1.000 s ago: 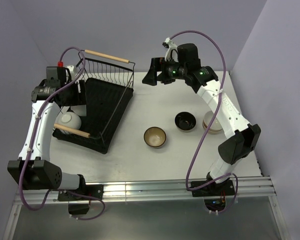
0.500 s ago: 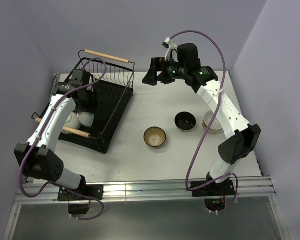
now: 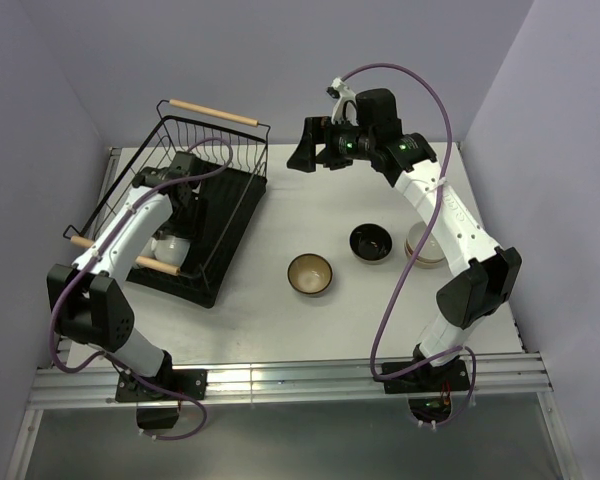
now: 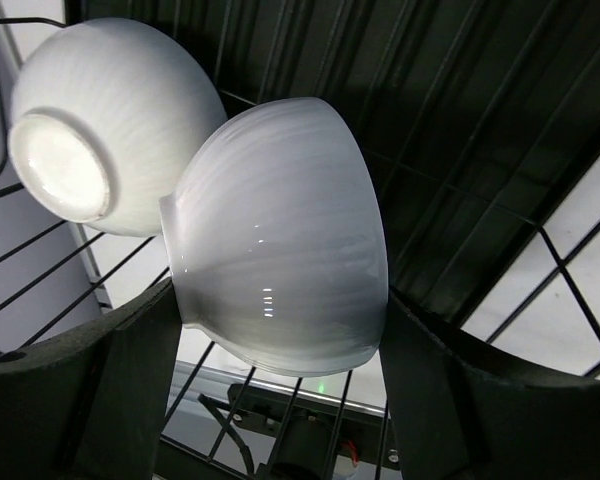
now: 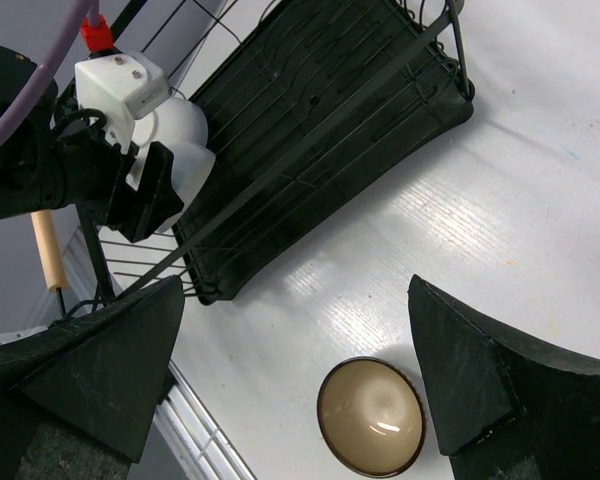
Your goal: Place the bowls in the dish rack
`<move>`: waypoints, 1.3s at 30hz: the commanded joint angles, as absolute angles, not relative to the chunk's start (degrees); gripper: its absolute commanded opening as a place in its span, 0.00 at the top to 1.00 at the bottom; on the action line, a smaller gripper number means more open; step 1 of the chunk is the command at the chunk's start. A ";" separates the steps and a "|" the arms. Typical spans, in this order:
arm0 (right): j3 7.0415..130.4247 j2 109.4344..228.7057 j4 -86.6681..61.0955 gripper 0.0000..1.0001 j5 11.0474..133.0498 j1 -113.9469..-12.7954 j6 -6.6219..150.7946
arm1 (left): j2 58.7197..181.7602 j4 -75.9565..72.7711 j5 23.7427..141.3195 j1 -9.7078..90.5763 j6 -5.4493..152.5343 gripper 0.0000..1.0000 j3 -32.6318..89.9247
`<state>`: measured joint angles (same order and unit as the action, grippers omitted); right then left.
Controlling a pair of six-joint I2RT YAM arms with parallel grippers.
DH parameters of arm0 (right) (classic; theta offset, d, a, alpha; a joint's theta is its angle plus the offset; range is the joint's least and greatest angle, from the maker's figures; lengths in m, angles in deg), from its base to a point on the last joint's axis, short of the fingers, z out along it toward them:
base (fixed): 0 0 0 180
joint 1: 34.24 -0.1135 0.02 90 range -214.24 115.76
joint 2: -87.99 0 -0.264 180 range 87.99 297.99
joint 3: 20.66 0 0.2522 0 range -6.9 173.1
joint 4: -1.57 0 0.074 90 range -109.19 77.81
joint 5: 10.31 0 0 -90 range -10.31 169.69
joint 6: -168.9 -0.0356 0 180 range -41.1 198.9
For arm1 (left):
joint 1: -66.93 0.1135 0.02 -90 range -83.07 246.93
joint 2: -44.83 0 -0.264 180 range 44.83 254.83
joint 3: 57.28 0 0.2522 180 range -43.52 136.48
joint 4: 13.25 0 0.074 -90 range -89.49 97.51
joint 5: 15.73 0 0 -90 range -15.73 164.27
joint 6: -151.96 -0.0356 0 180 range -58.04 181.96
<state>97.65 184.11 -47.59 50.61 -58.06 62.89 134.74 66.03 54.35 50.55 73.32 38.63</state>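
Two white bowls [image 4: 280, 240] sit in the dish rack [image 3: 230, 200], one clasped by left gripper [image 4: 280, 335]; right gripper [image 5: 295, 295] gapes.

The bowls [image 4: 280, 240] look glossy glazed ceramic, the dish rack [image 3: 225, 210] matt black wire with wooden handles [image 3: 212, 111].

the left gripper [image 3: 180, 215] is hanging inside the dish rack [image 3: 230, 215], right against a white bowl [image 3: 170, 247] sitting by the near wooden handle [image 3: 130, 258]. the right gripper [image 3: 312, 152] is hovering spread wide above the far table [image 3: 310, 210]. a brown bowl [image 3: 310, 274], a black bowl [image 3: 371, 243] and a cream bowl [image 3: 420, 255] are standing on the table, the cream one partly hiding behind the right arm [image 3: 450, 215]
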 commanded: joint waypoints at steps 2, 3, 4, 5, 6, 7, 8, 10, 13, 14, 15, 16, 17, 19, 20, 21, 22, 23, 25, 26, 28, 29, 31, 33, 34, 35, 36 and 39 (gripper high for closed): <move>98.13 183.26 -47.08 0.00 50.60 -57.45 63.43 | 134.30 65.81 49.40 49.62 73.21 1.00 39.09; 98.22 183.35 -47.17 0.00 50.60 -57.45 63.52 | 134.48 65.81 49.40 49.53 73.30 1.00 38.83; 98.22 183.44 -47.26 0.00 50.60 -57.45 63.52 | 134.74 65.73 49.31 49.18 73.30 0.99 38.74; 98.22 183.44 -47.35 0.00 50.60 -57.36 63.52 | 134.83 65.64 49.40 49.01 73.39 0.97 38.57; 98.04 183.35 -47.35 0.00 50.60 -57.36 63.52 | 135.09 65.64 49.48 48.92 73.30 0.96 38.48; 98.04 183.35 -47.35 0.00 50.60 -57.27 63.61 | 135.45 65.81 49.57 48.74 73.30 0.94 38.48; 98.04 183.26 -47.43 0.00 50.60 -57.18 63.70 | 135.80 65.99 49.49 48.65 73.13 0.91 38.48; 98.04 183.26 -47.52 0.00 50.51 -56.83 63.52 | 136.41 66.08 49.40 48.56 73.04 0.89 38.39; 98.13 183.17 -47.70 0.00 50.42 -56.74 63.52 | 137.20 66.17 49.05 48.21 72.86 0.84 38.13; 98.30 183.17 -47.79 0.00 50.51 -56.66 63.61 | 137.38 66.08 49.22 48.13 72.86 0.80 37.69; 98.30 183.17 -47.87 0.00 50.42 -56.66 63.61 | 137.38 65.73 49.40 48.04 72.95 0.78 37.51; 98.39 183.35 -47.96 0.00 50.42 -56.57 63.70 | 137.56 65.73 49.48 48.04 72.86 0.77 37.51; 98.57 183.44 -48.14 0.00 50.42 -56.57 63.61 | 137.82 65.81 50.09 48.04 72.95 0.75 37.69; 98.65 183.53 -48.23 0.00 50.25 -56.39 63.70 | 138.35 66.16 50.97 47.95 72.95 0.62 37.95; 98.66 183.53 -48.40 0.00 50.33 -56.31 63.70 | 138.52 66.17 52.02 47.95 72.86 0.58 38.13; 98.66 183.53 -48.40 0.00 50.42 -56.30 63.87 | 138.70 66.25 52.38 47.95 72.60 0.55 38.21; 98.66 183.61 -48.49 0.00 50.33 -56.22 63.87 | 138.96 66.34 52.91 47.95 72.51 0.47 38.30; 98.74 183.79 -48.75 0.00 50.25 -56.22 64.05 | 139.05 66.34 53.52 47.95 72.25 0.43 38.39; 98.83 183.88 -49.02 0.00 50.33 -56.13 64.13 | 139.32 66.43 54.49 47.95 72.07 0.35 38.39; 98.92 183.96 -49.10 0.00 50.25 -56.04 64.22 | 139.49 66.69 54.84 47.86 71.90 0.32 38.65; 99.01 184.05 -49.19 0.00 50.25 -55.95 64.14 | 139.75 66.78 55.81 47.77 71.81 0.26 38.74; 99.01 184.23 -49.28 0.00 50.33 -55.95 64.14 | 139.84 66.78 56.16 47.77 71.72 0.24 38.83; 98.92 184.14 -49.28 0.00 50.42 -55.95 64.14 | 139.67 66.87 57.04 47.51 71.63 0.16 38.92; 98.83 184.14 -49.19 0.00 50.33 -55.87 64.05 | 139.41 66.87 57.48 47.16 71.81 0.10 38.83; 98.92 184.14 -49.11 0.00 50.42 -55.87 63.87 | 139.40 66.87 57.83 47.07 71.72 0.06 38.83; 98.75 184.05 -49.02 0.00 50.42 -55.78 63.78 | 139.23 66.87 58.10 46.98 71.63 0.02 38.83; 98.74 184.05 -49.10 0.00 50.51 -55.78 63.78 | 139.23 66.87 58.10 46.90 71.63 0.00 38.83; 98.83 184.23 -49.10 0.00 50.60 -55.69 63.78 | 139.05 66.96 58.62 46.63 71.63 0.01 39.01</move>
<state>97.65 184.28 -49.45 50.52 -56.27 63.50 139.59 66.31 55.72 47.23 70.83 37.97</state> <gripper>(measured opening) 0.997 0.992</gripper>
